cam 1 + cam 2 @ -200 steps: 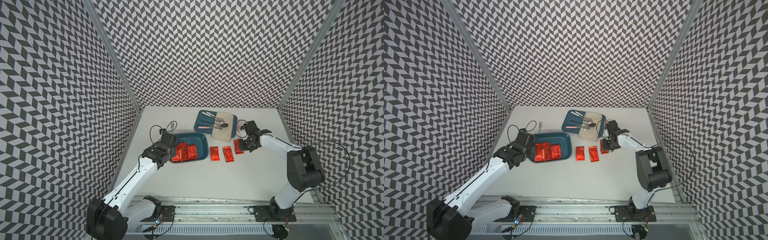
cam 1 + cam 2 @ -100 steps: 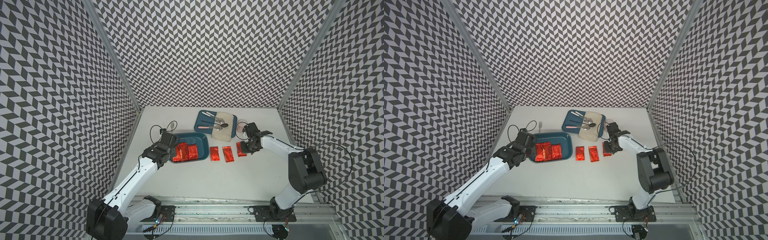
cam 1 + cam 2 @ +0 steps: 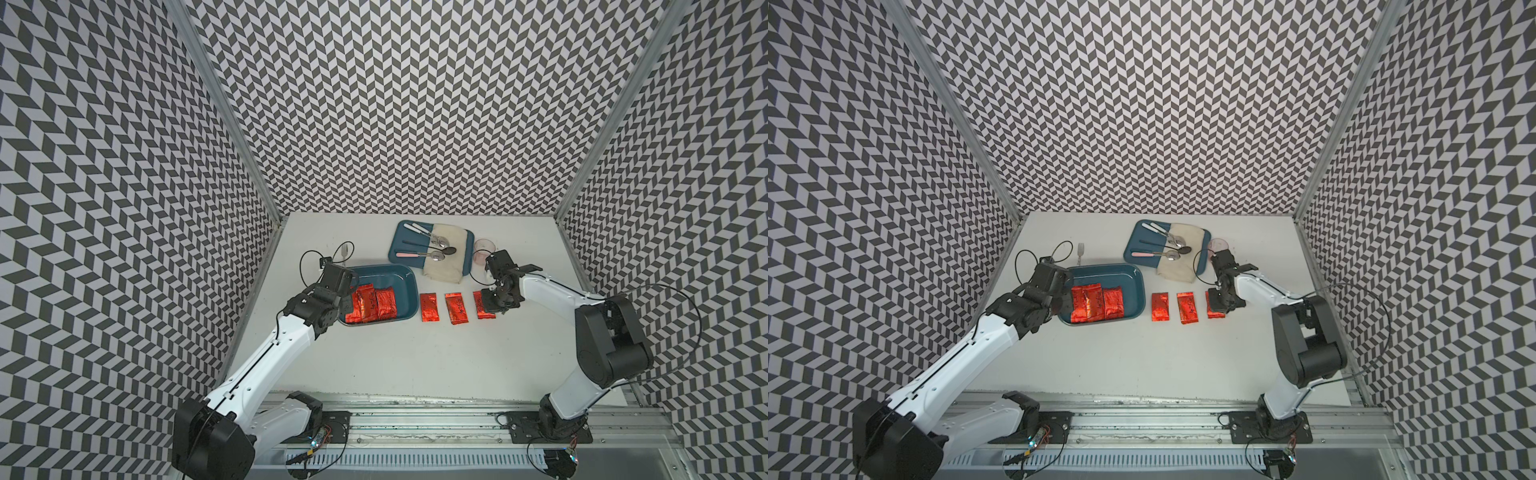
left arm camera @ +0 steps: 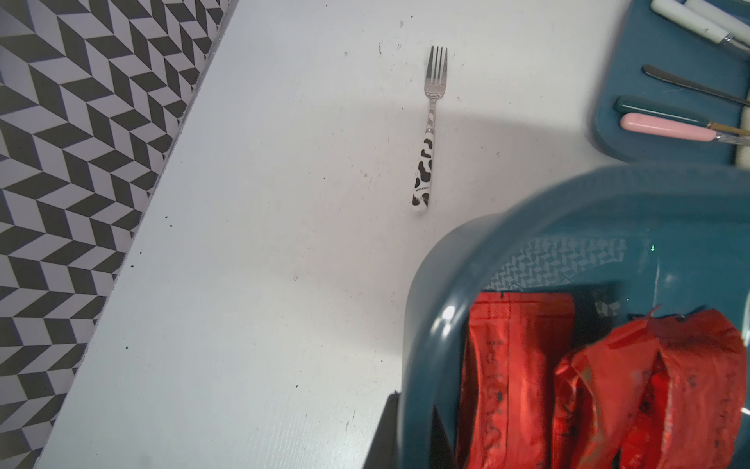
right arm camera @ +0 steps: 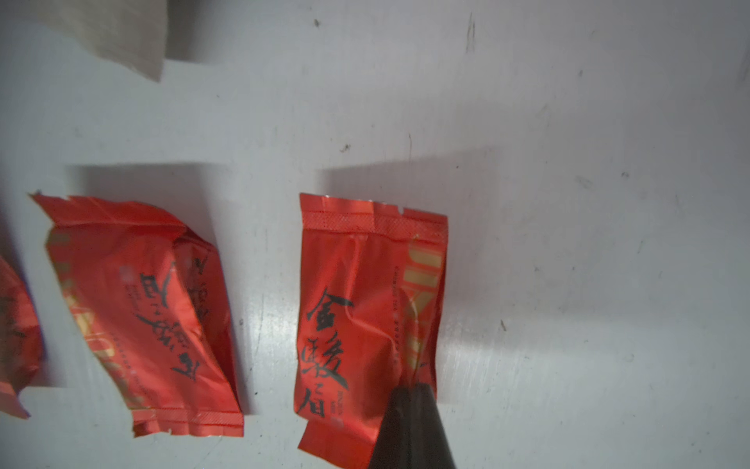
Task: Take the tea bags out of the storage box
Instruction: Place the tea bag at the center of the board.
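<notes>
Three tea bags lie overlapping inside the storage box, crowded toward its 9 o'clock wall, so by my reading the job is half done. Outside, at 3 o'clock of the box, a row runs along the table: the first freed bag just beside the box, the second freed bag next, and the third freed bag at the far end. The right gripper is pinched tight on a corner of that third bag, jaws together with the foil between them. The bag's body looks to lie on the table while the nipped corner bends up a little. So the step in hand is the set-down of bag three, and the next move calls for the jaws to part, the arm to lift clear without dragging the light foil, then travel toward 9 o'clock for a fourth. The left gripper is at the box's 9 o'clock wall, and the left wrist view suggests it is clamped over the rim, steadying the tub. At 1 o'clock of the box sits a tray with a cloth and spoons; a fork lies at 11 o'clock, neither in the way
</notes>
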`<state>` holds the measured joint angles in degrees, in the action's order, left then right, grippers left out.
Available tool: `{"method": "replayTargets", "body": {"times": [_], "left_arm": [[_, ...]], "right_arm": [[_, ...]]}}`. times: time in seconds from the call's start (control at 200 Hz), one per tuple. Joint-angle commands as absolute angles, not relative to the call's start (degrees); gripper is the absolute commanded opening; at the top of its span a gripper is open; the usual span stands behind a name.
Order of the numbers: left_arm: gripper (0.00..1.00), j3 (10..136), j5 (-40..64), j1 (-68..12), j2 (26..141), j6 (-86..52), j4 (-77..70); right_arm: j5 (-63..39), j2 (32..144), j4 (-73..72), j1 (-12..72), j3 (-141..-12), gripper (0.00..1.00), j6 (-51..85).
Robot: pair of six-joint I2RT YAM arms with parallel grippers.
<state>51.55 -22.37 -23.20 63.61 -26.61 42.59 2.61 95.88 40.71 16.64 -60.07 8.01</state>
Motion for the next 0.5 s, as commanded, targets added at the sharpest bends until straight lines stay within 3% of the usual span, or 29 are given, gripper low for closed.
{"method": "replayTargets", "body": {"times": [0.0, 0.491], "left_arm": [[0.0, 51.6, -22.0, -22.8, 62.1, -26.5, 40.4], [0.0, 51.6, -21.9, -22.8, 62.4, -26.5, 40.4]], "right_arm": [[3.8, 95.8, 40.4, 17.0, -59.5, 0.02, 8.6], [4.7, 96.2, 39.7, 17.0, -59.5, 0.13, 8.9]]}}
